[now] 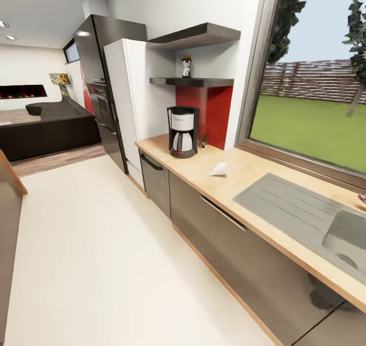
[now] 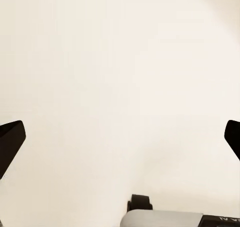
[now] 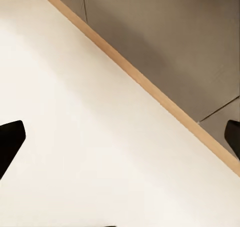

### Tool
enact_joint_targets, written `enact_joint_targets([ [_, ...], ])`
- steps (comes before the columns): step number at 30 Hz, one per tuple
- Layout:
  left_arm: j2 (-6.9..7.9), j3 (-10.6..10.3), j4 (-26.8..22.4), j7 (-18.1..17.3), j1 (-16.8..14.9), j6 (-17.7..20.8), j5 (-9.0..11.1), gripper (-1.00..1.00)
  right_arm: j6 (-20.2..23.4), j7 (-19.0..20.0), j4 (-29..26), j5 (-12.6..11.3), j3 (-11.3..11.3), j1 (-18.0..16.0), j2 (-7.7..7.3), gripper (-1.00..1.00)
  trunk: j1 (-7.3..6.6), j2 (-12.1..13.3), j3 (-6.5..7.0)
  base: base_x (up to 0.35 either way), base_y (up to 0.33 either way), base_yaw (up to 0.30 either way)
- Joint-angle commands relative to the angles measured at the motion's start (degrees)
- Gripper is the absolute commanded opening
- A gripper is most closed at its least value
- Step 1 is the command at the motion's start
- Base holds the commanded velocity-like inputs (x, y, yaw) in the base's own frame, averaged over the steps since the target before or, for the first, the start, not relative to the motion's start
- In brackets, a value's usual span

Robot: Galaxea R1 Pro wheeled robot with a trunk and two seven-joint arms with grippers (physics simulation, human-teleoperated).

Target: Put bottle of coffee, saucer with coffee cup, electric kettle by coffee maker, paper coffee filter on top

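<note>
Coffee maker upright at the counter's far end.
Its carafe faces 6 o'clock; the bottle of coffee stands on the kitchen shelf at 12 o'clock above. Both grippers' fingers spread over pale floor.

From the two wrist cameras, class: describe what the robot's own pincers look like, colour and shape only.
Each fingertip is flat, matte black and tapers to a blunt point. The left pincer has one fingertip at each side edge, with a light grey body part bearing pale lettering on a black panel. The right pincer shows the same black fingertips.
</note>
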Motion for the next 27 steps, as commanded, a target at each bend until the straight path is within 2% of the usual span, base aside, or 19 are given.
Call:
enact_joint_targets([
  [1, 0.0, -0.05, 0.07, -0.01, -0.06, -0.18, 0.32, 1.0, -0.17, 0.03, 0.0, 0.07, -0.11, -0.02, 0.02, 1.0, 0.07, -0.11, -0.09, 0.333, 0.17, 0.279],
  [19, 0.0, -0.05, 0.07, 0.0, -0.06, -0.18, 0.5, 1.0, -0.17, 0.03, 0.02, 0.11, -0.11, -0.02, 0.11, 1.0, 0.07, -0.11, 0.04, 0.319, 0.188, 0.274],
  [27, 0.0, -0.05, 0.07, -0.01, -0.06, -0.18, 0.42, 1.0, -0.17, 0.12, -0.03, 0.11, -0.11, -0.02, 0.11, 1.0, 0.07, -0.11, 0.04, 0.303, 0.209, 0.061],
])
